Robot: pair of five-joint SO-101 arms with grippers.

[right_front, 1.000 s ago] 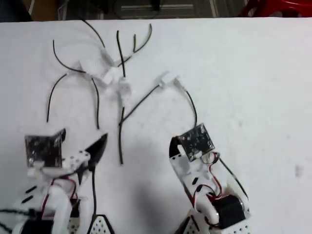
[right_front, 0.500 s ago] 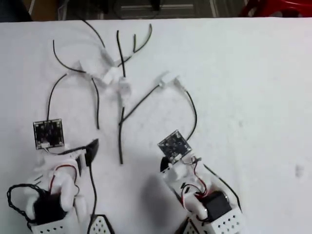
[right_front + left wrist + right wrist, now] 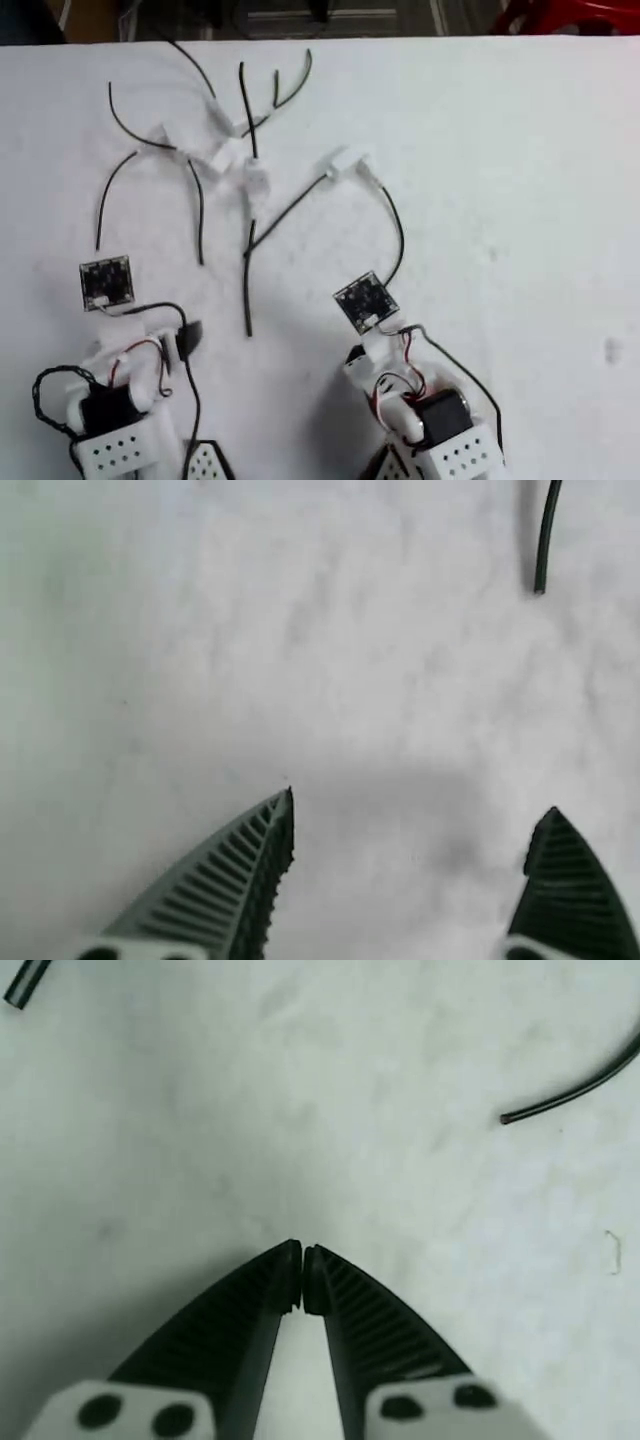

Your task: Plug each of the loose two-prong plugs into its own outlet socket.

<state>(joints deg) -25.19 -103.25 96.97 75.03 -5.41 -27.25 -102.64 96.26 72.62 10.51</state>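
Both arms drawn back toward the near edge.
Left gripper gapes empty, right gripper is pinched closed on nothing; wired plugs lie on the white table.

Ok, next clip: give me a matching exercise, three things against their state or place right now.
Things:
1. left gripper
2. right gripper
3. white connectors

States or places:
A. shut, holding nothing
B. on the far part of the table, among black leads
C. open, holding nothing

Pairs: 1-C; 2-A; 3-B
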